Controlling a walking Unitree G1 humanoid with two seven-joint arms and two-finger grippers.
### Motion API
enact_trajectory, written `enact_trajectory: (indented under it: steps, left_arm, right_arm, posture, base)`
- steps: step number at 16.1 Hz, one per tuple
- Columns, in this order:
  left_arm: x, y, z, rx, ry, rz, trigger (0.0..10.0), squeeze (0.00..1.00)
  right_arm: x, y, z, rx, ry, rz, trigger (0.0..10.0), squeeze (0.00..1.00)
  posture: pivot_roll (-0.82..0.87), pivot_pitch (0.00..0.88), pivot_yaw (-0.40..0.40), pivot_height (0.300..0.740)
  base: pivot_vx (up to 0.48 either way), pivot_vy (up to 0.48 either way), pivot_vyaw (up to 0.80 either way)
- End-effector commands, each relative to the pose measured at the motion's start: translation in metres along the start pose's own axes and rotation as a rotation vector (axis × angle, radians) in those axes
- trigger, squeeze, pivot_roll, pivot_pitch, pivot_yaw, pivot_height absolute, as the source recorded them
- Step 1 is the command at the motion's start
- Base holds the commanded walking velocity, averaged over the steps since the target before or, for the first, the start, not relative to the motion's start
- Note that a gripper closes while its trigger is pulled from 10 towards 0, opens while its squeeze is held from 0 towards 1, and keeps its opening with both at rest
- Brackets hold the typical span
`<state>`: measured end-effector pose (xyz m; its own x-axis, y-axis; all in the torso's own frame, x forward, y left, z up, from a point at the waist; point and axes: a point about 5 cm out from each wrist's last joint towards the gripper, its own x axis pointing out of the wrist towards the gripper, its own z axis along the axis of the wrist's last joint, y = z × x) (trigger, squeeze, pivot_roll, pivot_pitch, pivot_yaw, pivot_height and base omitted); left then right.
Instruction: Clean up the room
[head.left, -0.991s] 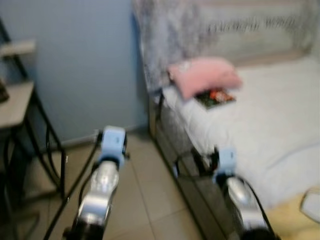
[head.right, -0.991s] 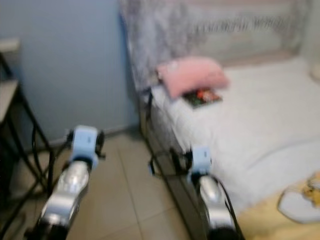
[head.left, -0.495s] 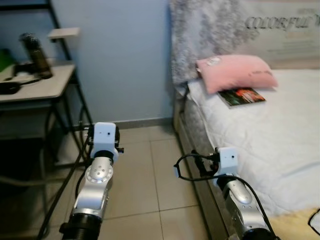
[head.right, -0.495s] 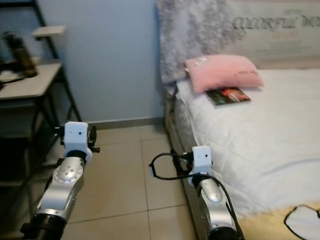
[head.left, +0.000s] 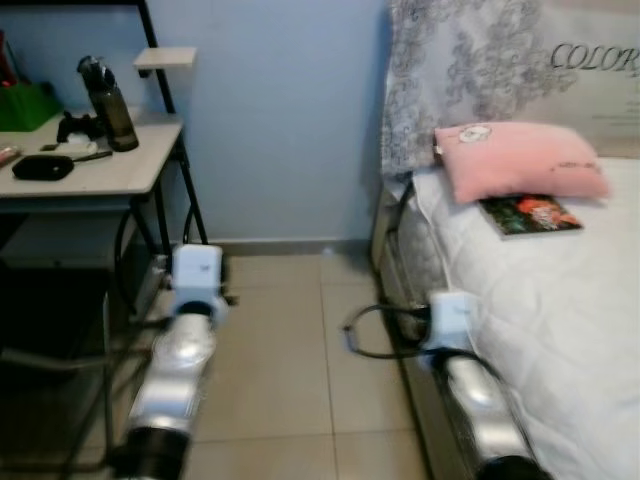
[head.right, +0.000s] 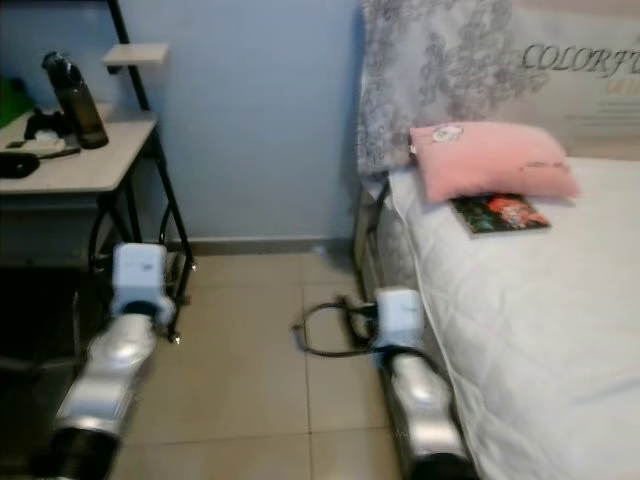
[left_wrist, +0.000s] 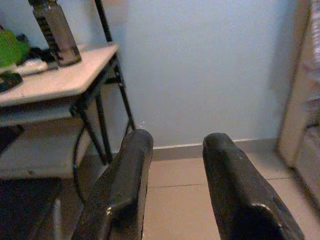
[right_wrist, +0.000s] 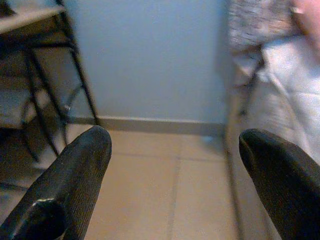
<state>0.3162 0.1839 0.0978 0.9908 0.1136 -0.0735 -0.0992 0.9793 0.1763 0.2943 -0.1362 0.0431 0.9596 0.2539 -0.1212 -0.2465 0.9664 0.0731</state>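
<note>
A pink pillow (head.left: 520, 160) lies at the head of a white bed (head.left: 560, 320) on my right, with a book (head.left: 528, 214) flat beside it. On my left stands a desk (head.left: 90, 170) carrying a dark bottle (head.left: 108, 90), a game controller (head.left: 72, 126) and a small black object (head.left: 40, 167). Both silver arms reach forward over the tiled floor. My left gripper (left_wrist: 179, 142) is open and holds nothing, pointing at the desk's leg and the blue wall. My right gripper (right_wrist: 175, 140) is open wide and holds nothing, pointing at the wall beside the bed frame.
A grey patterned cover (head.left: 455, 70) hangs over the headboard. A small shelf (head.left: 165, 57) sits above the desk, and a green container (head.left: 25, 103) stands at its far left. Black desk legs and cables (head.left: 125, 260) crowd the left; beige floor tiles (head.left: 290, 330) run between desk and bed.
The camera has turned to the left, so the bed slid to the right and more of the desk came into view. Both arms have moved a little but still reach forward.
</note>
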Motion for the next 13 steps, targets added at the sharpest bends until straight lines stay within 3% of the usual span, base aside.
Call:
enact_trajectory:
  steps: [1, 9, 13]
  left_arm:
    - [0.0030, -0.0099, 0.0068, -0.022, -0.030, -0.037, 10.0, 0.00]
    - [0.0003, -0.0088, 0.0055, -0.002, -0.055, -0.056, 10.0, 0.00]
    - [0.0018, -0.0049, 0.0060, 0.006, -0.065, -0.065, 10.0, 0.00]
  right_arm:
    - [-0.0036, -0.0130, 0.0028, -0.018, -0.013, -0.032, 10.0, 0.00]
    - [-0.0016, -0.0081, 0.0007, -0.034, 0.011, 0.005, 10.0, 0.00]
    - [-0.0021, -0.0046, -0.0012, -0.017, 0.012, 0.009, 10.0, 0.00]
  posture:
    - [0.19, 0.000, 0.025, 0.740]
    - [0.20, 0.000, 0.018, 0.740]
    - [0.20, 0.000, 0.019, 0.740]
  base:
    - [0.480, 0.000, 0.53]
    - [0.480, 0.000, 0.52]
    - [0.480, 0.000, 0.00]
